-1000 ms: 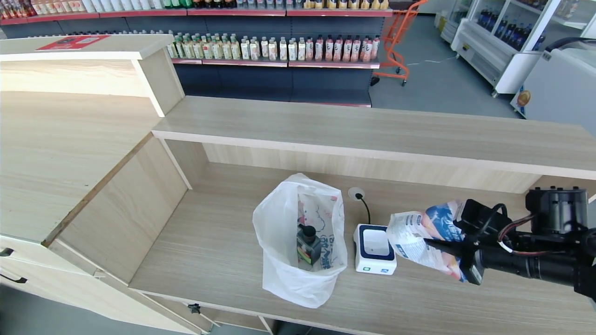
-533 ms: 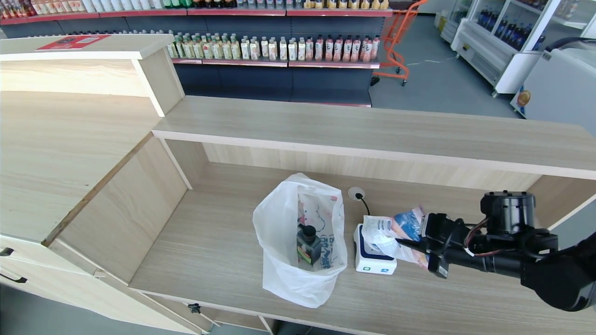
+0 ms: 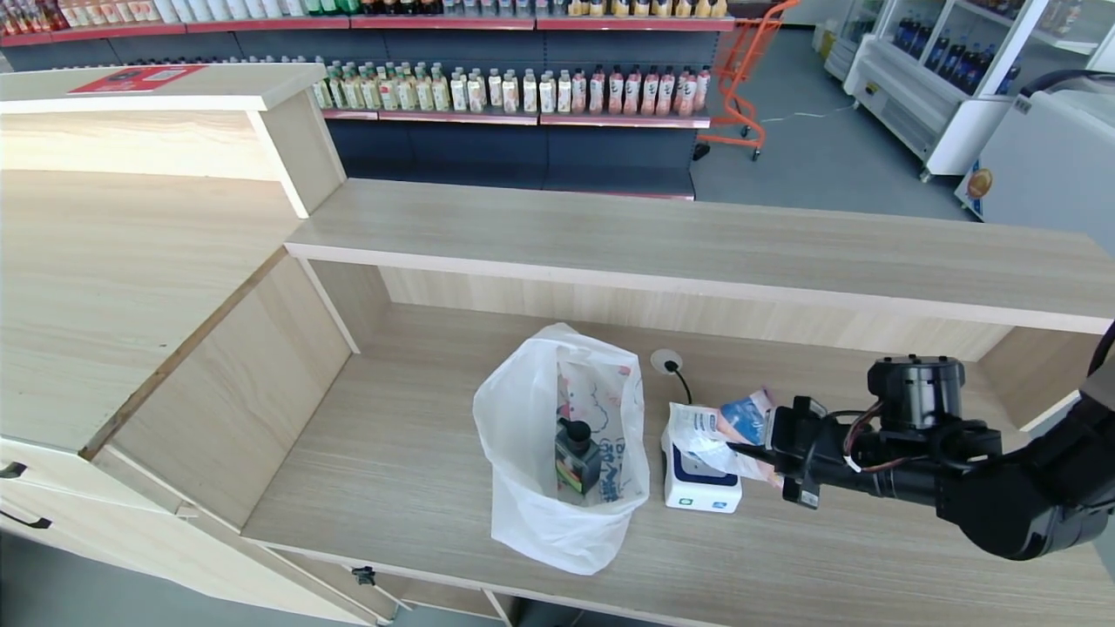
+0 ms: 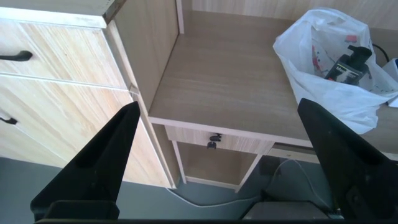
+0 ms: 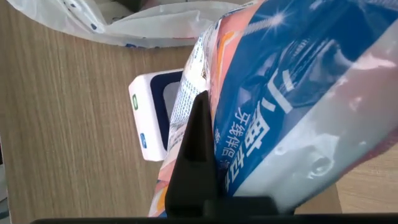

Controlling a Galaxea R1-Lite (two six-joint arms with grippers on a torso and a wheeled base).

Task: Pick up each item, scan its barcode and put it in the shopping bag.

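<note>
Currently the right end effector (image 3: 751,453) is clenched on a blue-and-white dental floss packet (image 3: 716,427), gripping it at one end. The packet hangs tilted directly above the white barcode scanner (image 3: 702,493), covering part of its dark window; contact between them cannot be determined. The scanner sits on the table (image 3: 392,470), just beside the white shopping bag (image 3: 523,435). The bag stands open and contains a dark pump bottle (image 3: 575,457) and a printed pouch (image 3: 601,392). The left end effector (image 4: 217,106) is released, fingers spread wide, in front of the table's front edge, well apart from the bag.
</note>
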